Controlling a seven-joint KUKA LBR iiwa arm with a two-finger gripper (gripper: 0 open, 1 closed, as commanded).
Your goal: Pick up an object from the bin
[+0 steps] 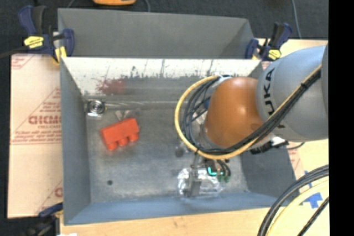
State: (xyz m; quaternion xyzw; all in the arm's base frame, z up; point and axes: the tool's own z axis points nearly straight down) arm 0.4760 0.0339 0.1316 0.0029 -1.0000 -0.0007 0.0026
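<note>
Down in the grey metal bin (pixel 74 135): an orange toy brick (pixel 119 135) left of centre, a small silvery round piece (pixel 95 106) near the far-left corner. At the near right, the gripper (pixel 194 174) low over a clear crinkled plastic thing (pixel 185 182). Largely masked by the orange wrist cover (pixel 232 110) and cables; clenched or released, cannot tell.

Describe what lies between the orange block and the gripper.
Nothing: in the camera view, only bare bin floor runs from the orange block to the gripper, which is over a clear crumpled thing.
</note>
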